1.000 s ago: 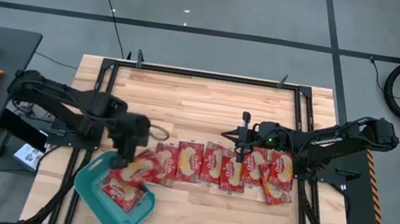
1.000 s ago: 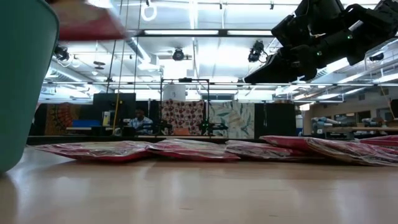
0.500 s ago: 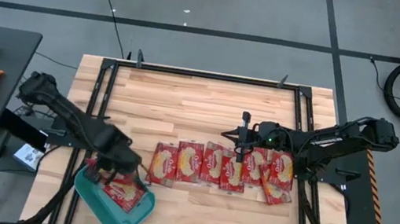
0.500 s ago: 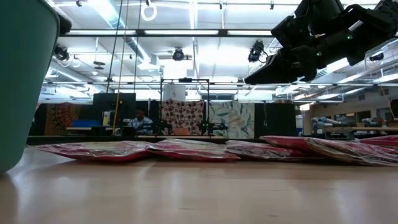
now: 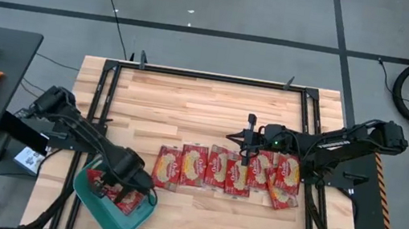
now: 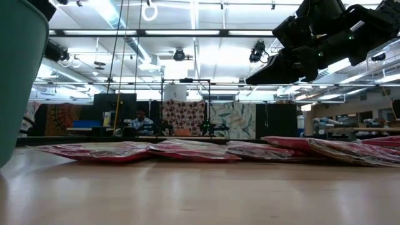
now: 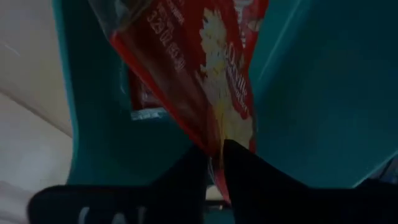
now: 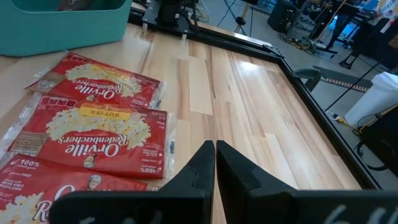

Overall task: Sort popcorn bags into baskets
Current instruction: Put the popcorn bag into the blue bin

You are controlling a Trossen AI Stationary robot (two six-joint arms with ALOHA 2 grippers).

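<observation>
Left gripper [image 7: 214, 163] down inside the teal basket [image 5: 88, 197] — fingers opening to release a popcorn bag [image 7: 211, 74] (red packet, standing on edge). Right gripper [image 5: 247, 144] hovers over the row of bags [image 5: 216, 170] mid-table — fingers closed, empty.

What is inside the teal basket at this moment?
In the teal basket lie red popcorn bags, and the left gripper is opening to release one bag above the floor. The arm covers part of the inside, so the count stays unclear.
</observation>
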